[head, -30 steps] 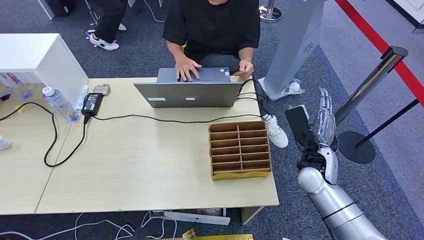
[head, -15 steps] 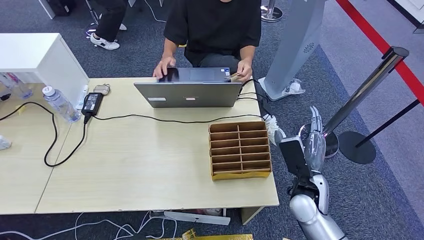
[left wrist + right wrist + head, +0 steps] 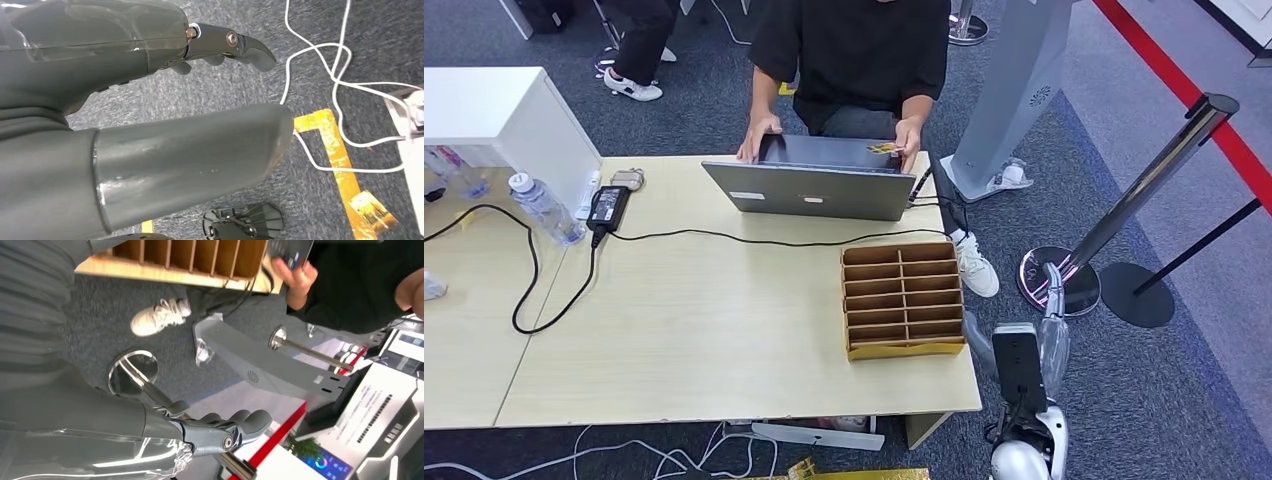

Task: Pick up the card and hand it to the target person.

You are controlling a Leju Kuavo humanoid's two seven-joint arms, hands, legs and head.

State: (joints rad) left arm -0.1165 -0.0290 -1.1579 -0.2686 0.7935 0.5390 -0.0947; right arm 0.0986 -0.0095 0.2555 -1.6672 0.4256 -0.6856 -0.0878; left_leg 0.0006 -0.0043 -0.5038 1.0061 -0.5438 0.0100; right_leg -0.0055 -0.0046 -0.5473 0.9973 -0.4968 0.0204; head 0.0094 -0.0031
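A small yellowish card (image 3: 883, 148) is pinched in the hand of the person (image 3: 854, 50) in black who sits behind the table (image 3: 684, 340). That person holds a grey laptop (image 3: 816, 188) at both back corners. A brown card organiser (image 3: 904, 298) with many empty-looking slots stands on the table's right end. My right hand (image 3: 1036, 345) hangs low beside the table's right edge, fingers straight and apart, holding nothing; the right wrist view shows the right hand (image 3: 150, 435) over carpet. My left hand (image 3: 125, 75) hangs over the floor, thumb and fingers apart, empty.
Two stanchion bases (image 3: 1060, 281) and a slanted pole stand on the carpet right of my right hand. A grey kiosk (image 3: 1014, 90) rises behind them. On the table's left lie a black cable (image 3: 534, 270), a power brick (image 3: 608, 206), a water bottle (image 3: 544, 208) and a white box (image 3: 504, 115).
My right hand has dropped steadily, from level with the organiser to near the table's front corner. The person moved one hand from the keyboard to the laptop's edge and tilted the laptop.
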